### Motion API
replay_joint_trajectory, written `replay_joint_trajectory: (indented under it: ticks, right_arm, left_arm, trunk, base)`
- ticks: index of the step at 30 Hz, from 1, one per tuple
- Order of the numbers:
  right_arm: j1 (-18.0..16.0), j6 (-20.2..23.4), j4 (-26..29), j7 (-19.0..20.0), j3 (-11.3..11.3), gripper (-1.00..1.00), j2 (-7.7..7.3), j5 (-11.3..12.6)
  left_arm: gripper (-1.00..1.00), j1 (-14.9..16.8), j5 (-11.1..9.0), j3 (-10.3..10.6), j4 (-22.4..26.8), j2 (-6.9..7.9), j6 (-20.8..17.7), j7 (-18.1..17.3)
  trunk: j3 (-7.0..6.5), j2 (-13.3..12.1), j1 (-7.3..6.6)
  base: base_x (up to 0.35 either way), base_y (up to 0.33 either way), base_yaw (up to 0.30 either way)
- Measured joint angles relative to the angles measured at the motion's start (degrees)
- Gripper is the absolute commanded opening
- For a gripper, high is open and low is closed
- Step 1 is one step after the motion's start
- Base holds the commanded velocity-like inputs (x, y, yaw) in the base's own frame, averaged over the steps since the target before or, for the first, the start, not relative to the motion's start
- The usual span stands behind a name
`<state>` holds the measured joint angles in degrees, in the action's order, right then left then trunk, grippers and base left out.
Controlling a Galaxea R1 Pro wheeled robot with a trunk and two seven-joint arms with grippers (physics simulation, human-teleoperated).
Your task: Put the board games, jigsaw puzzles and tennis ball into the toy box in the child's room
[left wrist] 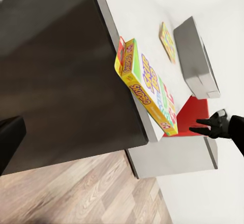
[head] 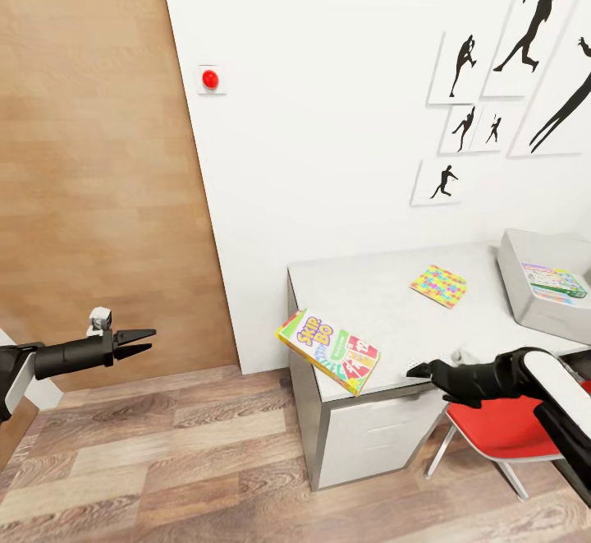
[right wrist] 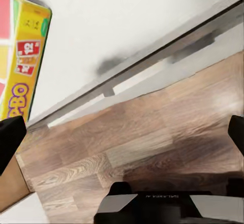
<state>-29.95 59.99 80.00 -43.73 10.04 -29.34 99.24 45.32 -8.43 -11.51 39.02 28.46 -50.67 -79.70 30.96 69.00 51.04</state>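
Note:
The green-yellow Skip-Bo board game lies tilted at the front left corner of the table, partly past the edge. My right gripper points at it from the right, open and a short gap away. Its fingers are spread wide with nothing between them, and the Skip-Bo box is off to one side. A jigsaw puzzle lies flat mid-table. The grey toy box at the right holds a pale green board game. My left gripper hangs open over the floor, far to the left. The left wrist view shows the Skip-Bo box, puzzle and toy box.
A white drawer cabinet stands under the table's left end. A red chair sits below my right arm. Black athlete pictures and a red button hang on the white wall. A wood panel and plank floor are at left.

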Motion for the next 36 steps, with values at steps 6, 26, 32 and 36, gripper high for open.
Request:
replay_joint_trajectory:
  ticks: [6,26,32,36]
  right_arm:
    - [1.37,0.01,-0.45,-0.02,4.81,1.0,-0.47,-0.44]
    - [2.88,0.01,-7.0,-0.07,17.62,1.0,-1.2,-7.76]
    - [2.92,0.01,-13.26,0.02,23.76,1.0,0.44,-16.02]
    - [2.91,0.0,-20.51,0.09,25.19,1.0,4.38,-19.84]
  left_arm:
    - [1.0,0.0,0.0,0.0,0.0,0.01,0.01,0.03]
    - [1.0,0.0,0.0,0.0,0.0,-0.03,0.03,0.15]
    - [1.0,0.0,0.06,0.0,0.0,-0.36,-0.03,0.22]
    - [1.0,0.0,0.08,0.0,0.0,-0.44,-0.05,0.34]
  trunk:
    - [0.0,0.0,0.0]
    - [0.0,0.0,0.0]
    - [0.0,0.0,0.0]
    - [0.0,0.0,0.0]
  base:
    - [0.0,0.0,0.0]
    - [0.0,0.0,0.0]
    - [0.0,0.0,0.0]
    - [0.0,0.0,0.0]
